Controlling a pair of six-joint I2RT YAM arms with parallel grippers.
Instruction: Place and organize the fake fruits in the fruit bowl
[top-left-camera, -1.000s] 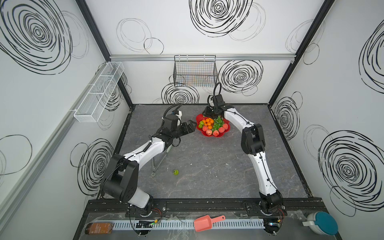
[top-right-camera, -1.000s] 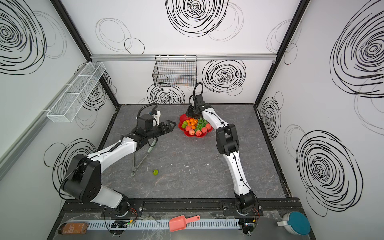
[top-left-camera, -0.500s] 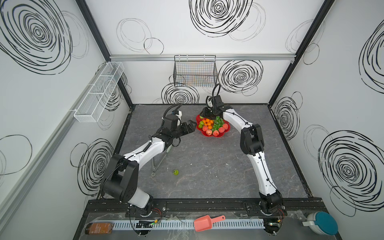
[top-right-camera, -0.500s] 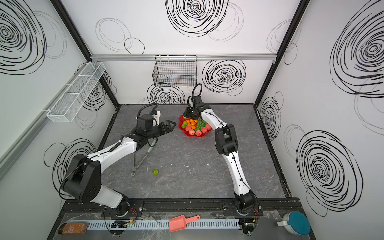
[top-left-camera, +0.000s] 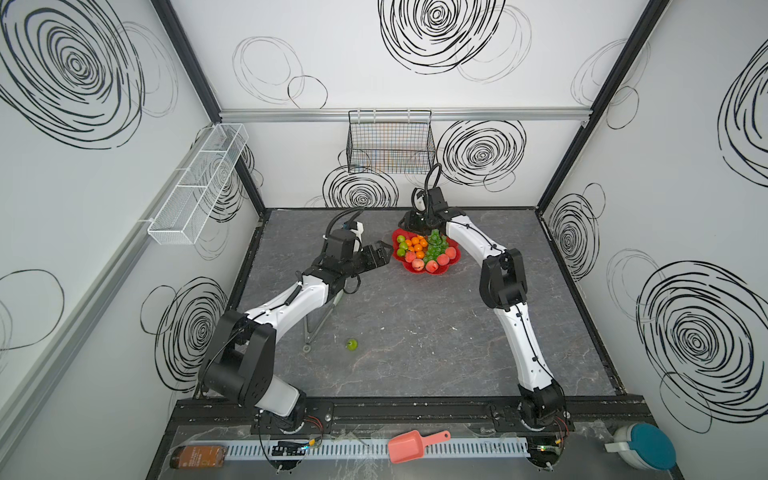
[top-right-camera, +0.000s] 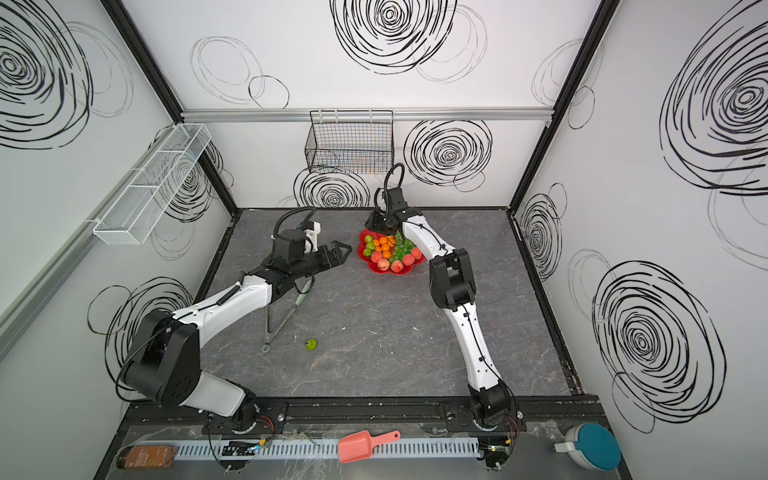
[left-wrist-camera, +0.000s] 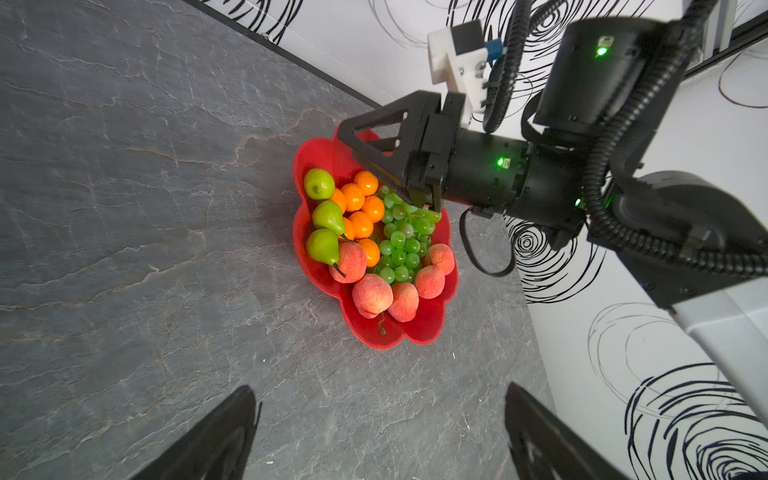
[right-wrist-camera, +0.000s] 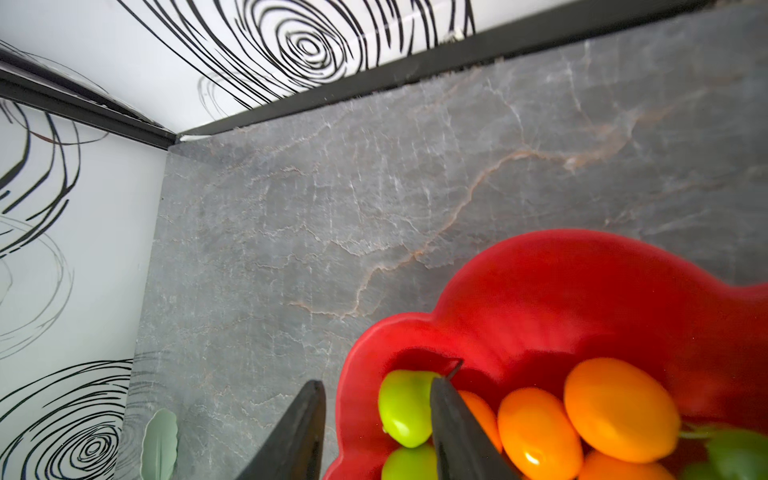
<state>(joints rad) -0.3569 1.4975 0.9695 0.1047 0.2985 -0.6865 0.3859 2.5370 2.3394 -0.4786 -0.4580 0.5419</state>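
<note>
1. Fruit (top-left-camera: 352, 344) stray on table (top-left-camera: 415, 324), well behind L pincer (left-wrist-camera: 379, 390), far from bowl (left-wrist-camera: 374, 336).
2. Prob. light, slick, rolls; you'd pinch its belly, not stem.
3. Both pincers parted, empty; R pincer (right-wrist-camera: 374, 384) over bowl rim.

White walls (top-left-camera: 415, 95) carry black scribbled swirls (some bold, some faint). Black posts (top-left-camera: 187, 62) frame the corners. The floor (top-left-camera: 415, 332) is grey with pale veins. A black wire basket (top-left-camera: 390, 143) hangs on the back wall, a white mesh shelf (top-left-camera: 199, 183) on the left.
</note>
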